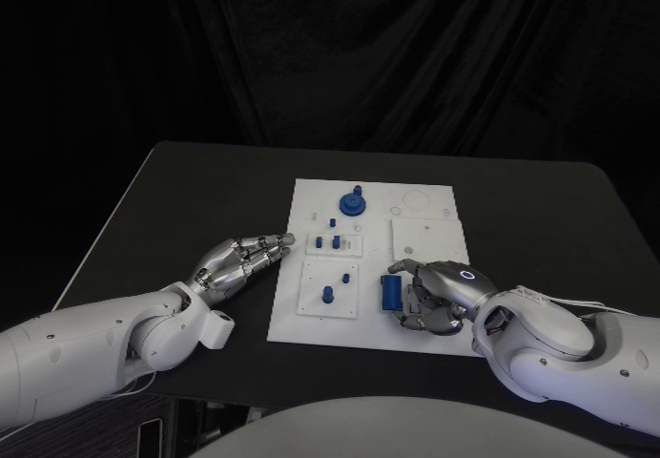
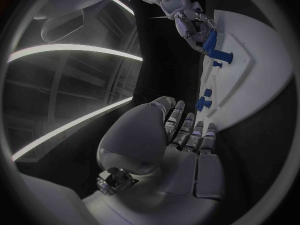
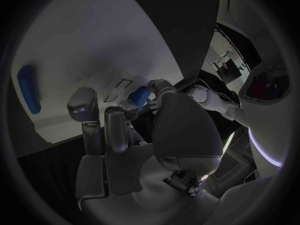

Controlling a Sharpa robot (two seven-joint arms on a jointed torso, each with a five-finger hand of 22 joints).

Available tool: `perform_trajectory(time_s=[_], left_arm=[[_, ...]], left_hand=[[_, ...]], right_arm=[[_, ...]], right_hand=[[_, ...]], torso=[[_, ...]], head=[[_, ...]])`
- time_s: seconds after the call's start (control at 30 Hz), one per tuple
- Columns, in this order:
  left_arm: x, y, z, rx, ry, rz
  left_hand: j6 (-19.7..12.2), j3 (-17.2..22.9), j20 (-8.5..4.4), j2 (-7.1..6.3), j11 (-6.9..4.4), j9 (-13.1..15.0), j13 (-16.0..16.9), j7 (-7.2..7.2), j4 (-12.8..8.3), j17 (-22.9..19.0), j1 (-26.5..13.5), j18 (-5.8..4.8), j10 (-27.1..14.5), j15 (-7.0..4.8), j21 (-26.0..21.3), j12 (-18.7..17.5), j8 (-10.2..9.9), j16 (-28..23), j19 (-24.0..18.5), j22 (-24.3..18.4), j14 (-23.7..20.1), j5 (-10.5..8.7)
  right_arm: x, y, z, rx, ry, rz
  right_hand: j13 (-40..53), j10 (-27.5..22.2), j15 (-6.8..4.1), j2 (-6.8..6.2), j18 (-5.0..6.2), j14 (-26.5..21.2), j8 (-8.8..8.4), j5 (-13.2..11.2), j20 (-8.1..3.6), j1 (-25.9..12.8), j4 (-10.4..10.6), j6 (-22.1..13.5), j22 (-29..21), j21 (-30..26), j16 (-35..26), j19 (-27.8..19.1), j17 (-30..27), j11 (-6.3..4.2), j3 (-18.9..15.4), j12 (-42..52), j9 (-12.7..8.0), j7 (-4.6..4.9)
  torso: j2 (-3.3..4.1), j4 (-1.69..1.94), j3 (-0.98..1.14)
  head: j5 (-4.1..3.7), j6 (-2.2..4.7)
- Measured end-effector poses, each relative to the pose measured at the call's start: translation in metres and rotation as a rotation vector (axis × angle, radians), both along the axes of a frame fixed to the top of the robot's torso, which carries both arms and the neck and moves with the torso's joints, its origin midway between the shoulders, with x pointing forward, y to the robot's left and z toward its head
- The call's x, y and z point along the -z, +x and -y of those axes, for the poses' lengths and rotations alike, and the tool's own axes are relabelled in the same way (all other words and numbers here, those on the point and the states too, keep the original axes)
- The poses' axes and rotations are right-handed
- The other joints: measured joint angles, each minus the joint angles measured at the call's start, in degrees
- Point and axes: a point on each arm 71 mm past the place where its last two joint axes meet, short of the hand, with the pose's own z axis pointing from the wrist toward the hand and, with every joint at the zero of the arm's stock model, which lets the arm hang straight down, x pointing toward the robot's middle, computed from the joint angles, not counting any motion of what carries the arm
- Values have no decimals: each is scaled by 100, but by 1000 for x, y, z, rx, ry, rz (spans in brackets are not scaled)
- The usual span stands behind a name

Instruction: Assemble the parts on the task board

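The black worktop (image 1: 179, 191) carries the white board (image 1: 433, 239) at its middle.

The left hand (image 1: 237, 262) is held above the worktop just beside the board's left edge. Its fingers (image 2: 187, 130) are stretched out side by side toward the board, and they hold nothing.

The right hand (image 1: 438, 296) is over the board's near right corner. Its fingers (image 3: 115, 127) are curled, and in the right wrist view a small blue part (image 3: 141, 93) sits at the fingertips, pinched between thumb and finger as far as can be seen.

On the board, a round blue knob (image 1: 354, 202) stands near the far edge. A blue cylinder (image 1: 391, 291) lies flat just beside the right hand, toward the board's middle. A blue peg (image 1: 329, 294) stands in a raised white block at the near left, with another small blue piece (image 1: 345, 279) close by. A row of small blue pins (image 1: 335, 241) stands between the knob and that block.
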Motion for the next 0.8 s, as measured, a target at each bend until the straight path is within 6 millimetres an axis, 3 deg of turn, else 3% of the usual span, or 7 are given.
perform_trajectory(time_s=[0.13, 0.2, 0.27, 0.33, 0.57, 0.73, 0.8], left_arm=[[0, 0, 0, 1, 0, 0], [0, 0, 0, 1, 0, 0], [0, 0, 0, 1, -1, 0], [0, 0, 0, 1, -1, 0], [0, 0, 0, 1, 0, 0], [0, 0, 0, 1, 0, 0], [0, 0, 0, 1, 0, 0]], left_hand=[[0, 0, 9, 0, 8, 0, 0, 0, 0, 0, 0, 0, 8, 0, 0, 0, 0, 0, 10, 0, 0, 0], [0, 0, 9, 0, 8, 0, 0, 0, 0, 0, 0, 0, 8, 0, 0, 0, 0, 0, 9, 0, 0, 0], [0, 0, 9, 0, 8, 0, 0, 0, 0, 0, 0, 0, 8, 0, 0, 0, 0, 0, 9, 0, 0, -25], [0, 0, 9, 0, 8, 0, 0, 0, 0, 0, 0, 0, 8, 0, 0, 0, 0, 0, 9, 0, 0, -25], [0, 0, 9, 0, 8, 0, 0, 0, 0, 0, 0, 0, 8, 0, 0, 0, 0, 0, 9, 0, 0, -25], [0, 16, 9, 24, 8, 0, 0, 0, 16, 0, -24, 0, 8, 0, 0, 0, 0, 0, 9, 0, 0, -24], [0, 16, 8, 24, 8, 0, 0, 0, 16, 0, -23, 0, 8, 13, 0, 0, 0, 0, 9, 0, -13, -46]], right_arm=[[0, 0, 0, -1, -3, -3], [0, 0, 0, -1, -4, -4], [0, 0, 0, -1, -5, -4], [0, 0, 0, -1, -5, -4], [0, 0, 1, 2, -2, -2], [-1, 0, 1, 8, 10, 8], [-2, 0, 2, 11, 13, 11]], right_hand=[[-57, -18, 0, -28, 0, 0, -268, 0, 0, 27, 3, -199, 0, -22, 0, 0, 0, -18, -113, -36, -18, -32], [-165, -111, -1, -58, 1, 0, -529, -51, -22, 57, 10, -400, -1, -73, 0, -21, 0, -46, -219, -116, -44, -58], [-344, -232, -31, -222, 91, -31, -912, -274, -52, 78, 20, -710, -1, -148, -37, -52, 0, -86, -426, -243, -76, -115], [-432, -270, -52, -272, 90, -52, -1028, -343, -61, 68, 26, -825, -1, -174, -37, -61, -10, -106, -481, -303, -76, -138], [-481, -270, -52, -291, 89, -52, -1021, -444, -61, 60, 27, -844, -1, -221, -63, -102, -20, -106, -482, -331, -70, -156], [-429, -291, -20, -232, 90, -83, -621, -566, -62, 119, 19, -748, -2, -355, -109, -143, -84, -85, -439, -317, 7, -61], [-349, -246, -20, -229, 89, -83, -374, -806, -41, 123, 18, -628, -2, -355, -109, -163, -84, -41, -440, -225, 53, -27]], torso=[[0, -2, 0], [-1, -2, 0], [-2, -2, 0], [-2, -3, 0], [-3, -5, 1], [-3, -4, 1], [-2, -4, 1]], head=[[-3, 0], [-3, 0], [-3, 0], [-1, 0], [15, 0], [7, 0], [1, 0]])
